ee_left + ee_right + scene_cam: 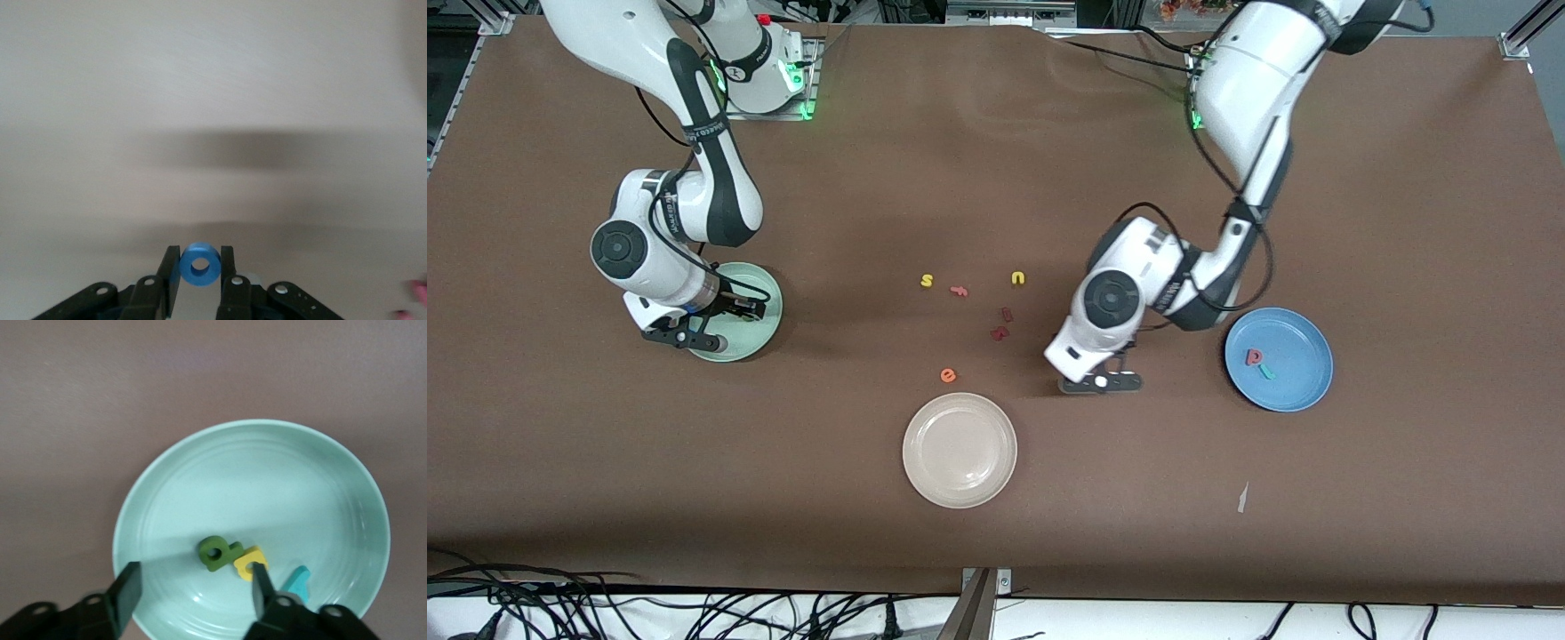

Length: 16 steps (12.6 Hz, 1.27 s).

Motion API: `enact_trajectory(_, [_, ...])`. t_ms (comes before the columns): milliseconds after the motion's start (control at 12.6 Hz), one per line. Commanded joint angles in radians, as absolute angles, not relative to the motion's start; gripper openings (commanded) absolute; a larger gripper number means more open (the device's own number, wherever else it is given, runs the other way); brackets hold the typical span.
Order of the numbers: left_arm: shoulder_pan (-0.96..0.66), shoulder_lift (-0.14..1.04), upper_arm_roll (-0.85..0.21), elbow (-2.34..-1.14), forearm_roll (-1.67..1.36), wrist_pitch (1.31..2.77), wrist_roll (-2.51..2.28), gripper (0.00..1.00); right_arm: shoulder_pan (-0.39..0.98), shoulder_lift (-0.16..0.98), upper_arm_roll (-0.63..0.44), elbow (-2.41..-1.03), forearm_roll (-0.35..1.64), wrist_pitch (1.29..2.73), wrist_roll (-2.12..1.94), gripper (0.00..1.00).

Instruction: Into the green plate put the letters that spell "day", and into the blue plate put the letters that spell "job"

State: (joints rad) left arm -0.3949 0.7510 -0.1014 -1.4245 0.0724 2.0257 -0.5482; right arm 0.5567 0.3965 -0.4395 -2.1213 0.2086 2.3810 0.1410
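My right gripper [710,325] [195,577] hangs open over the green plate [760,333] [267,480]. In that plate lie a dark green "d" [218,553], a yellow "a" [249,561] and a teal "y" [295,580], close together. My left gripper [1100,382] [200,257] is shut on a blue ring "o" [201,265], low over the bare table between the cream plate and the blue plate [1303,391]. The blue plate holds a salmon-pink letter [1254,356] and a teal hooked letter [1266,372].
Loose letters lie mid-table: a yellow "s" [927,281], a small reddish letter [959,290], a yellow "u" [1017,278], two dark red letters [1007,314] [999,333] and an orange "e" [948,375]. A cream-white plate [959,450] sits nearer the camera.
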Motion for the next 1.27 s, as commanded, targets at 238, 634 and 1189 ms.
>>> enact_trajectory(238, [-0.137,0.562,-0.112,-1.660,0.075,2.020,-0.156,0.00,0.549,0.365,-0.446,-1.832,0.209,1.977,0.126,1.00])
enact_trajectory(634, [0.049,0.546,-0.110,-1.802,0.078,2.191,0.129,0.00,0.430,0.364,-0.466,-1.516,0.201,1.636,-0.139,1.00])
enact_trajectory(1189, [0.083,0.512,-0.095,-1.674,0.077,1.984,0.129,1.00,0.416,0.361,-0.492,-1.226,0.095,1.519,-0.155,1.00])
